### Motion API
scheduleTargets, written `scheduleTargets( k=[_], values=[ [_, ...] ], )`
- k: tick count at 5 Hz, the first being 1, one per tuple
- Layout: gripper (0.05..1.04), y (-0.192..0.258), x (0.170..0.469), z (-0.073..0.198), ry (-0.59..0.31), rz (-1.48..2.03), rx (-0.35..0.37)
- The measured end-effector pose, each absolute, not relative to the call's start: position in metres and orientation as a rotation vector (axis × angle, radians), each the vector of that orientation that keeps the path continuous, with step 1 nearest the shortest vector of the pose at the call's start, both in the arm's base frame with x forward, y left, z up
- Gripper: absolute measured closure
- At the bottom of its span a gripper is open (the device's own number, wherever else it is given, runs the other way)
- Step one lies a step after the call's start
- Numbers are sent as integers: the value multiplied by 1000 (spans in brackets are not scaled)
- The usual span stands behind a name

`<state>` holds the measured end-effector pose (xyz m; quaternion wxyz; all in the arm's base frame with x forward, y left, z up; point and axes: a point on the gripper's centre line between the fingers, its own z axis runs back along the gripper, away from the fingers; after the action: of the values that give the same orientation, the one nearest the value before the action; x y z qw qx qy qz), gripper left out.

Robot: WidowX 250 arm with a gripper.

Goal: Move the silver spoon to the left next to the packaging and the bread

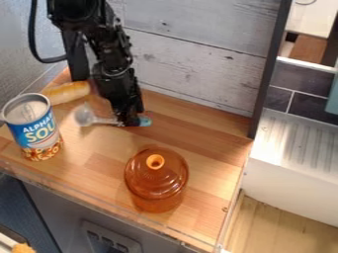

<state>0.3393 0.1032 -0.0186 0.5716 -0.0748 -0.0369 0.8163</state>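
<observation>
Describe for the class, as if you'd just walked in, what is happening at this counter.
A black robot arm has its gripper at the handle of a silver spoon; whether it has hold of the spoon is hard to tell. The spoon's bowl points left in the view, towards a can with a blue label, and lies near the bread roll. An amber lidded pot stands nearer the camera on the wooden counter.

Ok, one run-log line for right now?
gripper: at handle of spoon | bowl end: near bread and can | amber pot: apart
</observation>
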Motion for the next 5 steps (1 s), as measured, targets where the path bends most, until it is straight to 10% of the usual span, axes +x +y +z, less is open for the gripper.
scheduleTargets(
  k=[1, 3, 5],
  values=[
    [103, 104, 339, -19, -91, 1928, -167],
    [79, 104, 340, -3, -90, 1918, -118],
    [83, 94, 344, 65, -228, 1910, -212]
  ],
)
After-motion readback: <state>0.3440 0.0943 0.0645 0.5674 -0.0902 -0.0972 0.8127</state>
